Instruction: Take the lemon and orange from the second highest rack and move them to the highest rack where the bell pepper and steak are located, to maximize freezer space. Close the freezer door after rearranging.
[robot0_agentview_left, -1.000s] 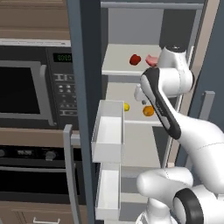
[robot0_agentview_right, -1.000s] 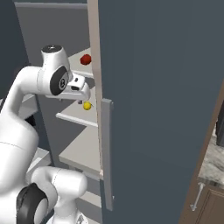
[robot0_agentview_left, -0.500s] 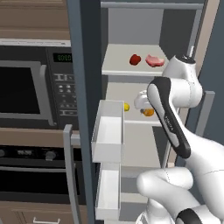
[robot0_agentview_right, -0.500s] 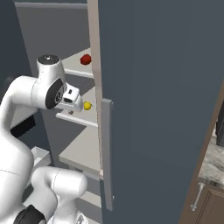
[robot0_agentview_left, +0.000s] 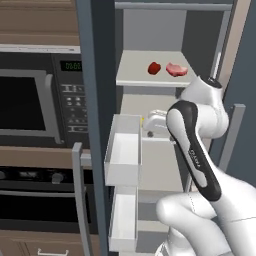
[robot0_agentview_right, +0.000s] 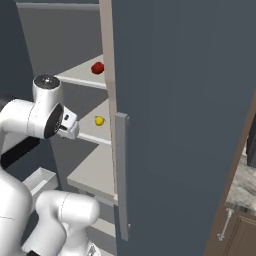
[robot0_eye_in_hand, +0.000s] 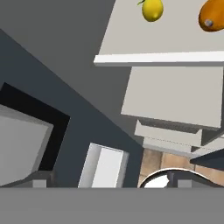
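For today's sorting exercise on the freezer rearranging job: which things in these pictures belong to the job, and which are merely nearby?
Belong to the job:
lemon, second rack
orange, beside it
bell pepper, top rack
steak, top rack
freezer door, standing open
gripper, open, holding nothing

Merely nearby:
microwave
oven
door bins

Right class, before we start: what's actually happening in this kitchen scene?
A white robot arm reaches into the open slate-blue freezer, its gripper open and empty near the second-highest shelf. The small yellow lemon and the orange-coloured orange lie untouched on that shelf. The dark red bell pepper and flat pink steak sit on the top shelf. The freezer door stands open.
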